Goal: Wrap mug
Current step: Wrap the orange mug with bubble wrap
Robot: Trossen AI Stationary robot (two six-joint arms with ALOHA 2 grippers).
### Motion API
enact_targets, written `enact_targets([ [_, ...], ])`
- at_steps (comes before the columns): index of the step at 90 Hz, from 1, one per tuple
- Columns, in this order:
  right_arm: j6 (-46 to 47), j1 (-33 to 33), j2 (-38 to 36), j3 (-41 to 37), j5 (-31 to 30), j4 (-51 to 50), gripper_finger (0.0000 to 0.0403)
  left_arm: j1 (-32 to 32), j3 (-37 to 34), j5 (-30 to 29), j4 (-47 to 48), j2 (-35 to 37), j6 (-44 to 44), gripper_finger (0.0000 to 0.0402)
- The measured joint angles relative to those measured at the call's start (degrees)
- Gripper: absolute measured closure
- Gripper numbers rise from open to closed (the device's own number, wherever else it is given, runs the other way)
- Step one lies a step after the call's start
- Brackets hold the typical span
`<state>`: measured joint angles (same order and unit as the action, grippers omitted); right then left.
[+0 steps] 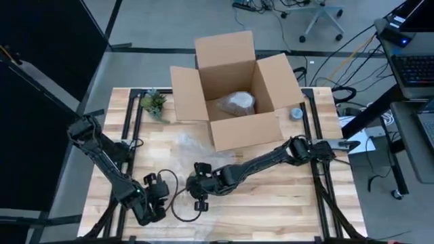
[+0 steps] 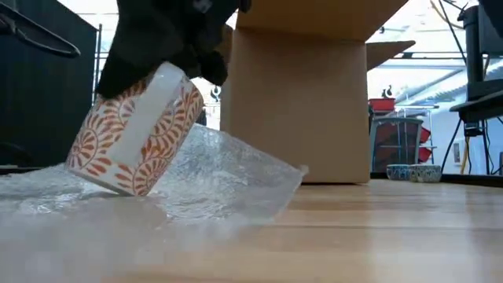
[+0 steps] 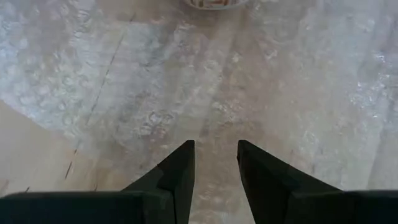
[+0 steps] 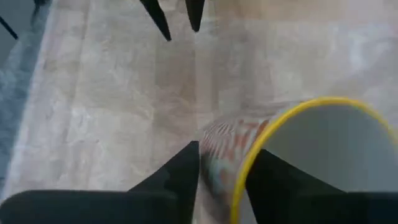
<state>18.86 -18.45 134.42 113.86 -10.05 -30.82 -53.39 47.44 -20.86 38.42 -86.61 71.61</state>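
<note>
A mug (image 2: 137,130) with an orange leaf pattern and a yellow rim (image 4: 292,109) is tilted over a sheet of clear bubble wrap (image 2: 212,177) spread on the wooden table (image 1: 285,196). My right gripper (image 1: 201,188), reaching in from the table's right, is shut on the mug. My left gripper (image 3: 216,149) hovers open over the wrap near the front left (image 1: 154,194), its fingers pointing toward the mug; nothing is between them. My right gripper grips the mug's wall at the rim (image 4: 244,171), one finger outside the mug (image 4: 183,168) and one inside it (image 4: 273,177). It comes from above. The mug is tilted, its lower bottom edge (image 2: 126,189) down on the bubble wrap.
An open cardboard box (image 1: 234,132) stands at the table's far middle with a wrapped bundle (image 1: 236,103) inside. A small plant (image 1: 154,103) lies far left of it, a tape roll (image 1: 296,112) to its right. Bare table lies to the near right.
</note>
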Motion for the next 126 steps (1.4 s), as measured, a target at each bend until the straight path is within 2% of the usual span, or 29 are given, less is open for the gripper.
enact_targets([
  [26,-1.72,-0.5,0.75,-0.07,-0.24,3.64,0.023,0.22,0.0,-0.02,-0.08,0.0,-0.6,0.0292],
  [69,-3.5,-0.07,0.7,-0.07,-0.48,6.86,0.0203,0.44,0.0,-0.02,-1.75,0.0,-1.57,0.0292],
  [88,-5.08,-0.01,-1.76,-0.04,-0.43,6.82,0.0202,0.44,0.0,-0.02,-1.75,0.0,-2.03,0.0292],
  [104,-6.02,0.19,-3.59,-0.04,0.18,3.66,0.0202,0.45,0.0,0.0,-1.94,0.0,-2.03,0.0292],
  [117,-6.17,0.13,-8.72,-0.07,1.02,-4.65,0.0202,0.46,0.0,0.27,-1.88,0.01,-2.03,0.0292],
  [126,-5.25,-0.78,-11.73,0.04,-0.09,-9.76,0.0202,0.5,0.0,2.76,-1.19,1.0,-2.64,0.0292],
])
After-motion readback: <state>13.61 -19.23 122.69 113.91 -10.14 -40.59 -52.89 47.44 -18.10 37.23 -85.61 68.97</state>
